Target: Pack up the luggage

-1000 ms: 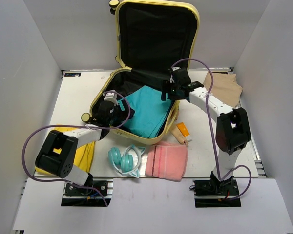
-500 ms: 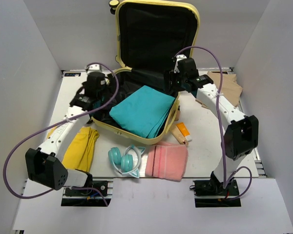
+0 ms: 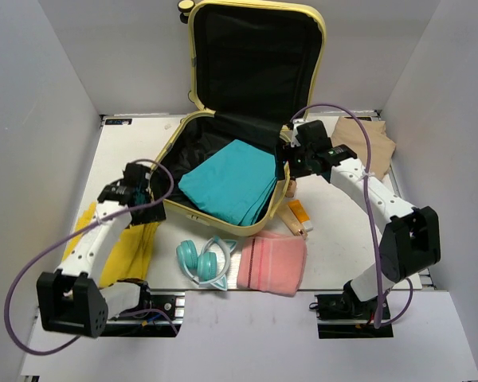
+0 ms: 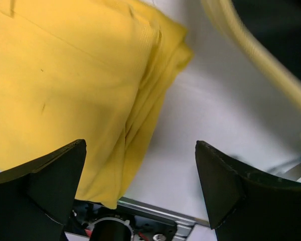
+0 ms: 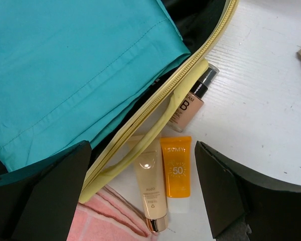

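we hover both claws wide open, empty: left claw (image 4: 140, 146) above the yellow cloth (image 4: 65, 75), right claw (image 5: 143, 146) above tubes (image 5: 175, 173) crowding the luggage (image 3: 193, 72) rim; it lies open mid-bench (image 3: 127, 151), teal cloth (image 5: 65, 60) inside.

Four folded cloths (image 3: 231, 185), three tubes (image 5: 175, 175) — one headset (image 3: 203, 261), one suitcase (image 3: 207, 216)

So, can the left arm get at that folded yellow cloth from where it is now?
Probably yes. The left gripper hangs open over the edge of the yellow cloth, with nothing lying on the cloth or between the two. The luggage stands off to the side.
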Controlling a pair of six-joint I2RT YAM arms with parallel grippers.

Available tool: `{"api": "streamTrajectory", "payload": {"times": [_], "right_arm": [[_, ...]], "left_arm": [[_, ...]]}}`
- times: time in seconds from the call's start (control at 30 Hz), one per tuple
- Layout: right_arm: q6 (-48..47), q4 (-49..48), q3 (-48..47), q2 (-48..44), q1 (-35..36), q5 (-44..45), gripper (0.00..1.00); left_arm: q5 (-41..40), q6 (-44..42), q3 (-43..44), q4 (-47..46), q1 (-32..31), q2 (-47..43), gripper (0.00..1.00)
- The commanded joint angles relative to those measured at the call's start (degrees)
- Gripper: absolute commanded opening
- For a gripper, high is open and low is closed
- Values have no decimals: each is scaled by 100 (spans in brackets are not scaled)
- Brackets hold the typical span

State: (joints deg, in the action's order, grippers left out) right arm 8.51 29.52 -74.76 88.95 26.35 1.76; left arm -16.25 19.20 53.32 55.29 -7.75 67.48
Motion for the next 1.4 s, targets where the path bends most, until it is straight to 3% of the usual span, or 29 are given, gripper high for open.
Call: {"api": "streamTrajectory", "payload": {"times": [0.0,0.13,0.3,0.5,0.83,1.03,1.07,1.2,1.23,1.27,1.3,1.37], "right_arm": [[-69,-60,41,-176,-7,114,90],[-8,-60,23,-114,-16,-113,90],[98,-183,67,-62,-7,-606,90],[72,-201,58,-27,2,-615,90],[19,-254,137,-132,-51,-404,90],[28,-289,146,-176,-60,-501,90],[36,-323,163,-193,-68,-501,90],[45,-315,164,-211,-86,-528,90],[36,-324,181,-255,-77,-528,90],[36,-341,199,-255,-77,-528,90],[54,-341,190,-264,-86,-519,90],[36,-376,225,-299,-69,-519,90]], "left_arm": [[413,-470,-408,-326,-78,-508,100],[-105,-619,-1066,-491,-95,-508,100],[-132,-681,-1254,-861,-183,-18,100],[-1529,-426,-1359,-1019,-280,344,100],[-1635,-295,-1439,-1389,-227,1434,99],[-1732,-154,-1535,-1318,-157,1751,60],[-1698,-171,-1579,-1336,-131,1733,49],[-1627,-180,-1579,-1363,-25,1733,31],[-1566,-180,-1588,-1363,-8,1724,24],[-1522,-197,-1579,-1398,-16,1707,7],[-1513,-206,-1605,-1415,-7,1646,0],[-1513,-215,-1623,-1424,-7,1558,0]]}}
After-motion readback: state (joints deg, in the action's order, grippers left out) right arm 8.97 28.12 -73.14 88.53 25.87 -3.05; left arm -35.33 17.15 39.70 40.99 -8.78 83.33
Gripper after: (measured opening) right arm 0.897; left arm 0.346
